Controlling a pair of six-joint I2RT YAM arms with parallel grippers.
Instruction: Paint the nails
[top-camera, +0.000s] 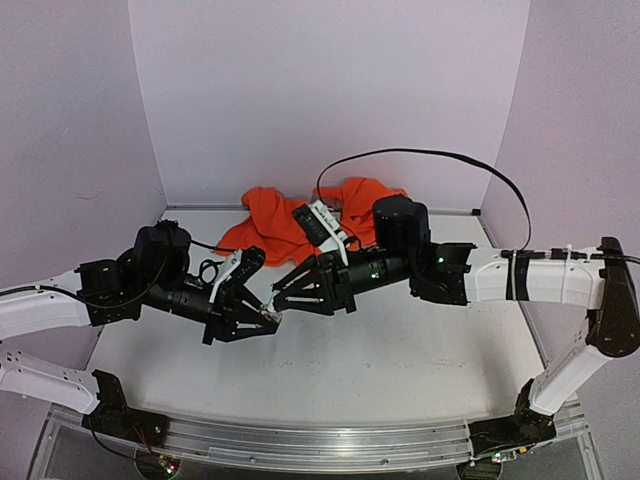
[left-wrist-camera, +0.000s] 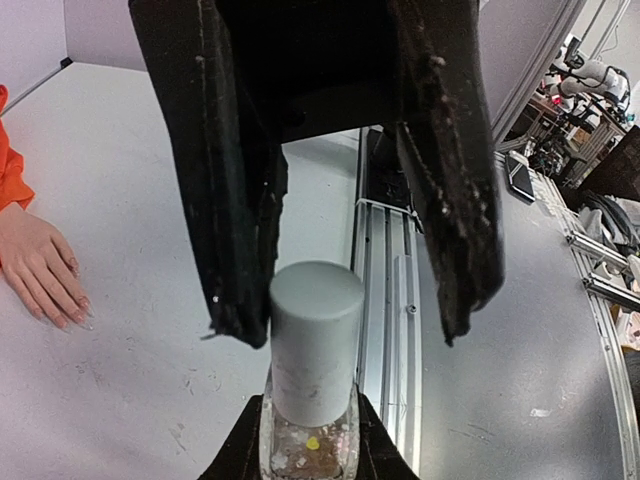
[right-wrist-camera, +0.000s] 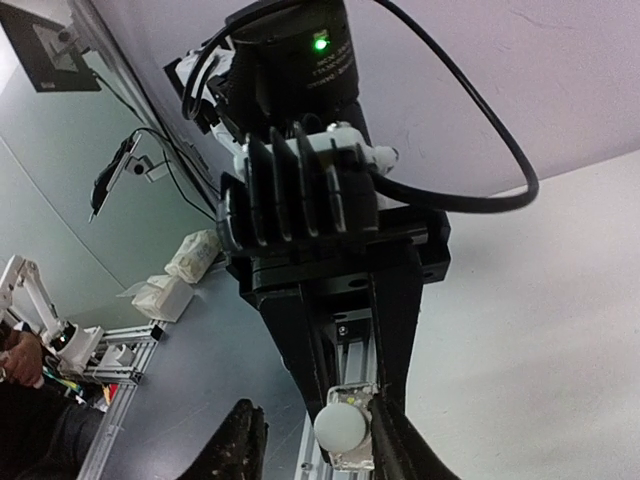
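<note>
Nails (left-wrist-camera: 78, 318) are lying at nine o'clock of the small bottle (left-wrist-camera: 310, 445), well apart from both grippers.

Seen from the left wrist, the mannequin hand (left-wrist-camera: 40, 262) is resting flat on the table (left-wrist-camera: 130, 230), with its orange sleeve (left-wrist-camera: 8, 165) showing toward ten o'clock. The left gripper (left-wrist-camera: 305, 420) is clenching the bottle by its glass body. The right gripper (left-wrist-camera: 350, 330) is hanging in from twelve o'clock and straddling the grey cap (left-wrist-camera: 315, 340) with its jaws parted. One finger (left-wrist-camera: 235, 200) is touching the cap's side at nine o'clock, while the other is standing clear of it at three o'clock.
</note>
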